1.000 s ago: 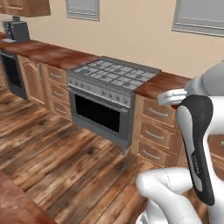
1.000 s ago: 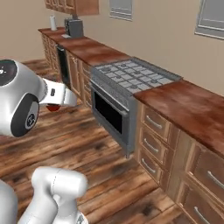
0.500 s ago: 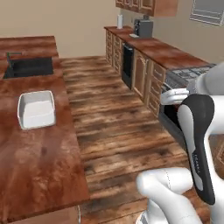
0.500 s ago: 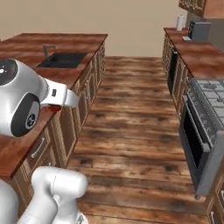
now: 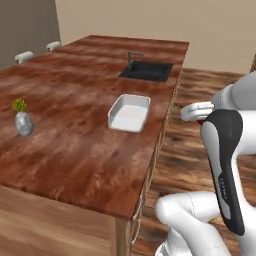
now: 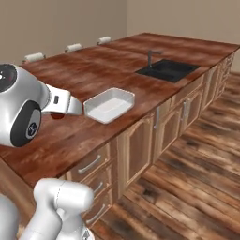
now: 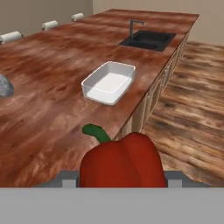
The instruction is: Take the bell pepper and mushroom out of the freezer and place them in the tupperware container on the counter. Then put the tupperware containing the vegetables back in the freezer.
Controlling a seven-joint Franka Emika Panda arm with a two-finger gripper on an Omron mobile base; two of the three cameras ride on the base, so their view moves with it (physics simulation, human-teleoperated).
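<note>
Step in hand: the bell pepper is carried toward the tupperware container; I judge that the mushroom and the return to the freezer are not yet done.

Jaws: the gripper is clamped on the bell pepper. In the hand view the red body sits between the two tips at the bottom edge, and the jaws stand fairly wide because the pepper is broad.

Bell pepper: it is in the grip, off the desk, with its green stem pointing up and to the left in the hand view. In the left base view a small red part shows under the white hand.

Tupperware container: it stands on the desk near the edge that faces the floor, between the robot and the dark sink. It looks empty, with its open side up.

How the pepper handles: probably light and hollow, with glossy skin, so it can slip or turn in a weak grip. The wall is firm but can dent under a hard squeeze. The widest part of the body is the best place to hold; the stem is too thin.

How the container handles: likely light and stiff plastic with low walls. One long wall seems the place to pinch it later, and it may tilt when loaded.

Other things: a small grey vase with a yellow-green plant stands well apart from the container.
</note>
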